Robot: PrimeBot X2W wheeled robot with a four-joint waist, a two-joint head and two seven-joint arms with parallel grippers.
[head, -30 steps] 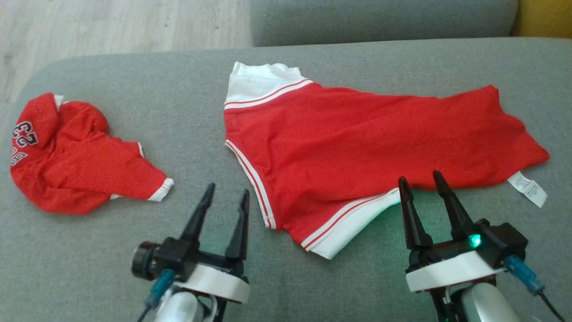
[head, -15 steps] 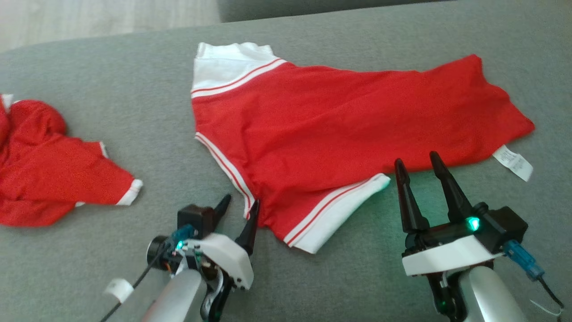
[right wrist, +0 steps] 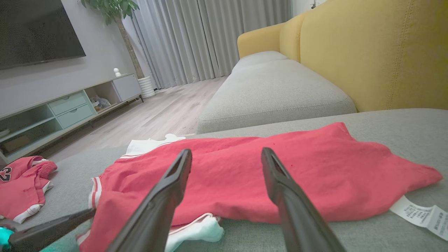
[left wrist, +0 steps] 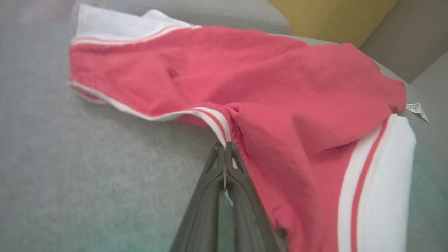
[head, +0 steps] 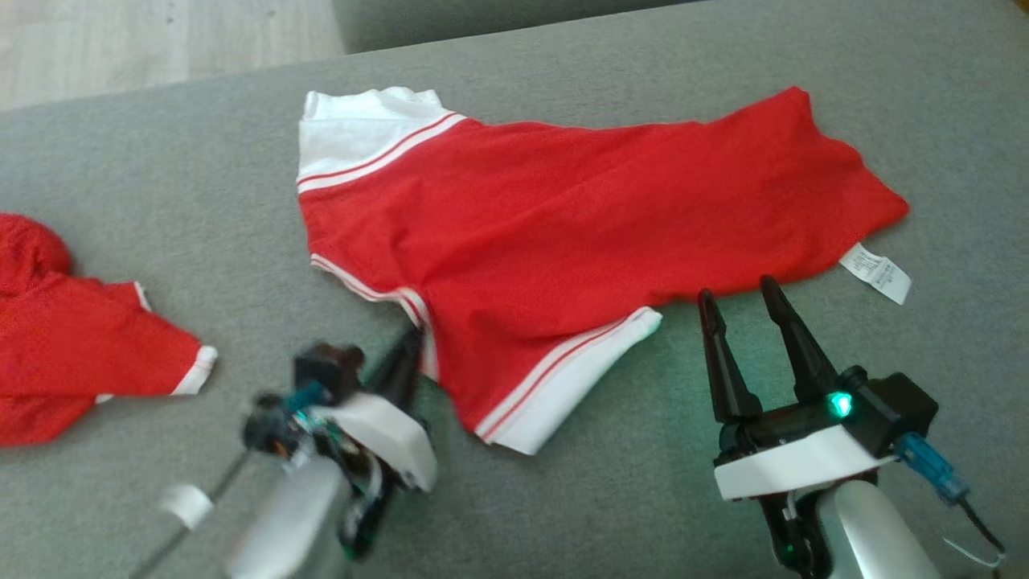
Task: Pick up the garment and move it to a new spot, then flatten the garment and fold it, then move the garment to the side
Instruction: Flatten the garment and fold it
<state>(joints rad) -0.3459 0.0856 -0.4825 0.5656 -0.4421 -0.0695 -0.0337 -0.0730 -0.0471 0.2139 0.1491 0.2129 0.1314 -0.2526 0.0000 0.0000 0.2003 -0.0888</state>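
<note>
Grey sofa cushion (head: 563, 515) is stretching out under me, yellow backrest (right wrist: 367, 52) rising behind. The red garment (head: 579, 217) is lying spread across the middle of the cushion, with white bands at its left end and its label (head: 876, 273) poking out on the right. I'm pinching: my left gripper (left wrist: 225, 150) is clamped together on the white-striped side hem, and the fabric is bunching up around the tips. My right gripper (head: 737, 291) is hovering with its 2 fingers apart, tips just at the near edge of the cloth, gripping nothing. A second red garment (head: 72, 354) is sitting crumpled well off to the left. By my reckoning I'm at the flattening step: 1 edge is caught and nothing is lifted. Folding and setting it aside are both waiting.
</note>
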